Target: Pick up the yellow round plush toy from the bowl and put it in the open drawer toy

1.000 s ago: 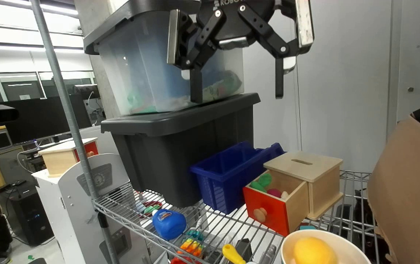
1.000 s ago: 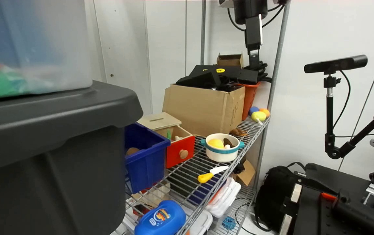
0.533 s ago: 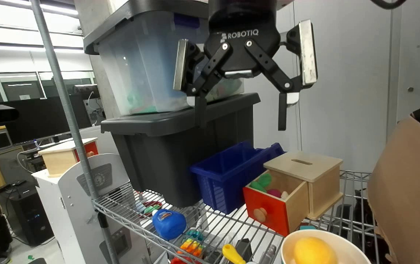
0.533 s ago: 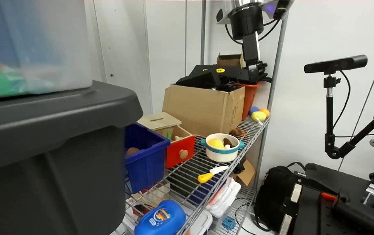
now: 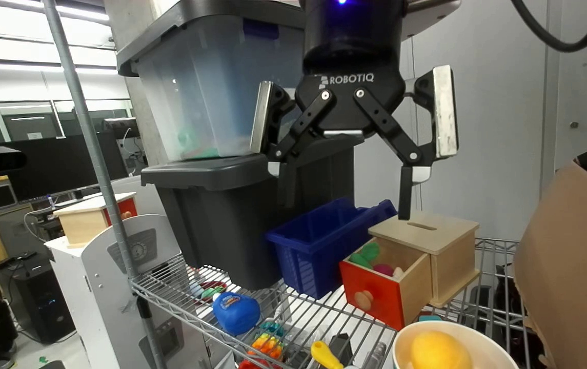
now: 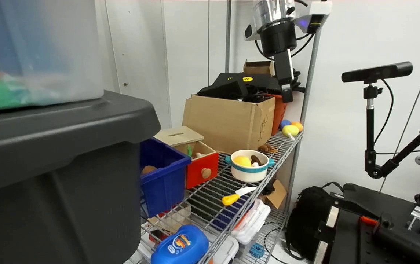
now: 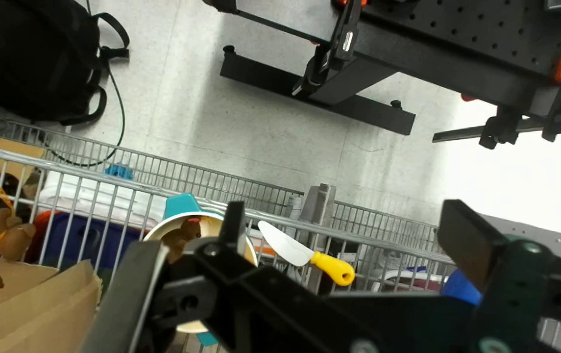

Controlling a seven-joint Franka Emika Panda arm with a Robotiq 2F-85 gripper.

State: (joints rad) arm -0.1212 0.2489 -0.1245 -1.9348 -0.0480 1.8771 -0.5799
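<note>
Well, nearest in an exterior view sits the bowl (image 5: 489, 351) with the yellow ball (image 5: 440, 351) in it. The hand (image 5: 347, 200) hangs higher and well apart, spread wide, gripping nothing. I would centre it over the ball, come down inside the rim without touching it, and squeeze lightly. Farther back, the red drawer (image 5: 383, 301) stands open. The wrist view shows neither drawer nor ball, but has a brown thing (image 7: 177, 240) in the bowl and, beyond the shelf (image 7: 383, 244), a backpack (image 7: 30, 59) on the floor (image 7: 260, 142).
</note>
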